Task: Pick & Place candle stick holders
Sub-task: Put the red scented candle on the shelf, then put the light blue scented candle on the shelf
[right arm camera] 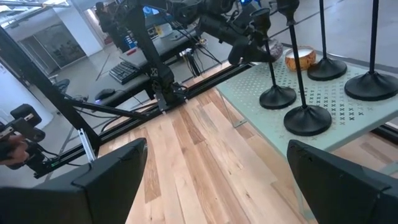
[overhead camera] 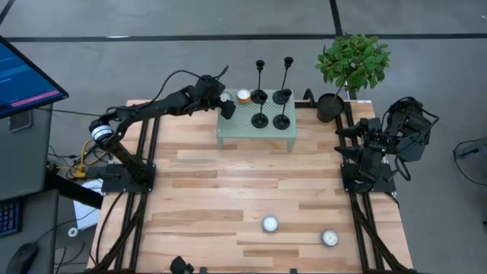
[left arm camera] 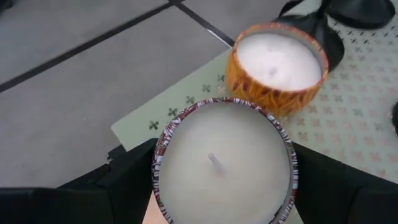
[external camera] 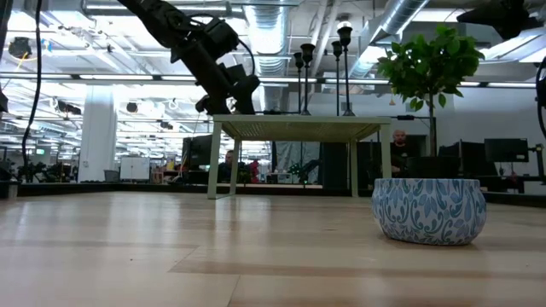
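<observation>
Holding a white candle tin point(left arm camera: 225, 163) pinched between its fingers, my left gripper point(overhead camera: 226, 106) sits at the far left corner of the green stand point(overhead camera: 236, 128), just beside an orange candle point(overhead camera: 243, 96). All four black candlesticks point(overhead camera: 259, 119) stand upright together on that stand. My right gripper point(right arm camera: 211, 180) waits at the table's right edge, fingers spread wide.

Candle tin point(left arm camera: 224, 165): lower rim cut off by frame edge, hiding the fingers' point(left arm camera: 336, 186) grip. Candle stick holders point(right arm camera: 292, 59): tops cropped in right wrist view.
</observation>
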Tool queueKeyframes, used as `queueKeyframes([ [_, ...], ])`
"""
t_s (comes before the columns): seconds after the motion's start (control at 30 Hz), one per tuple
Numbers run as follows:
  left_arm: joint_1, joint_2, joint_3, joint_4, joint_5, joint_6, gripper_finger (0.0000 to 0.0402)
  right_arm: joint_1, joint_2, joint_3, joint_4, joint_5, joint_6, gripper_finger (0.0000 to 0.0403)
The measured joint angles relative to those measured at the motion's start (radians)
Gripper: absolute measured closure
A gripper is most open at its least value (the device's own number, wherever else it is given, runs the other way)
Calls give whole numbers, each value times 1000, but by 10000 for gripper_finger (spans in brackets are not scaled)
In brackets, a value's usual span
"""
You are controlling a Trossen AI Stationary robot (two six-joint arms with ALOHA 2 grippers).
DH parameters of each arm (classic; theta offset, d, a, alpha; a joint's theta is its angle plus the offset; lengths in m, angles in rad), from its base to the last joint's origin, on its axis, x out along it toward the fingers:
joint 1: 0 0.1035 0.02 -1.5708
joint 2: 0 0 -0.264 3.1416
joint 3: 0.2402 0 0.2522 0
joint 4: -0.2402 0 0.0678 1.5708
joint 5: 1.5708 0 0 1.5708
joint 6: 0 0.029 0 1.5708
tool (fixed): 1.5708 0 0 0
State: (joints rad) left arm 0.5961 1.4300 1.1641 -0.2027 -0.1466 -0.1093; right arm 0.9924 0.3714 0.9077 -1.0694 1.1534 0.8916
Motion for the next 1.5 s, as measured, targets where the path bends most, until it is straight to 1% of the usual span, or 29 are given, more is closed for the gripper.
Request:
queueKeyframes([
  [0.17,0,-2,0,20,0,0,84,0,0,0,0,0,0,26],
  [0.53,0,-3,0,27,-2,1,62,0,0,0,1,0,0,26],
  [0.7,2,-3,13,26,-1,79,60,0,0,0,8,0,0,26],
  [0.93,6,-62,71,21,-9,94,60,0,0,0,8,0,6,26],
  [1.03,-23,-137,84,25,13,94,60,0,0,0,9,-3,10,26],
  [1.17,-124,-257,86,-13,79,90,69,0,0,0,9,-7,10,26],
  [1.27,-249,-328,86,-63,147,45,74,0,0,0,7,-7,10,26],
  [1.3,-300,-344,86,-78,153,28,75,0,0,0,5,-7,10,26],
  [1.37,-419,-357,86,-86,148,18,75,0,0,0,1,-7,9,26],
  [1.5,-650,-314,85,-97,56,25,75,0,0,0,0,-8,3,26],
])
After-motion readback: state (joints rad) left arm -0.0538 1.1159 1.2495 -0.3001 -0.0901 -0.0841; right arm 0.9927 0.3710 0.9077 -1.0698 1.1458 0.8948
